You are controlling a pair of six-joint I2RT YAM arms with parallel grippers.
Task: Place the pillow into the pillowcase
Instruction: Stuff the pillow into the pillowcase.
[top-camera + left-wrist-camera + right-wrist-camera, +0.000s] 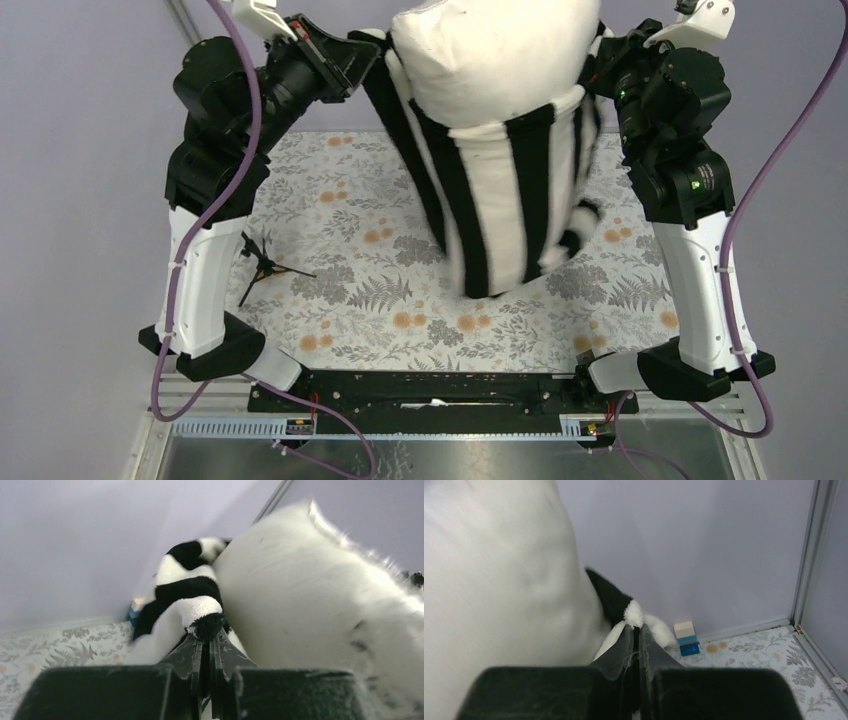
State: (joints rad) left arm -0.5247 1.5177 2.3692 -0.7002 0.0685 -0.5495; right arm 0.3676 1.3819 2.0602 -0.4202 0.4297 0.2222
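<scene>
The cream pillow [480, 55] sticks out of the top of the black-and-white striped pillowcase [500, 200], which hangs above the floral table, its lower end near the cloth. My left gripper [368, 42] is shut on the pillowcase's left rim; in the left wrist view the gripper [207, 632] pinches a fuzzy black edge of the pillowcase [185, 587] beside the pillow [310, 605]. My right gripper [603, 50] is shut on the right rim; in the right wrist view the gripper [638, 627] grips a white tuft of the pillowcase [616, 600] next to the pillow [499, 580].
The floral table covering [340, 230] lies below. A small black spiky object [262, 265] lies at the left of the table. A stack of cream and blue blocks [686, 637] stands by the back wall. Purple cables run along both arms.
</scene>
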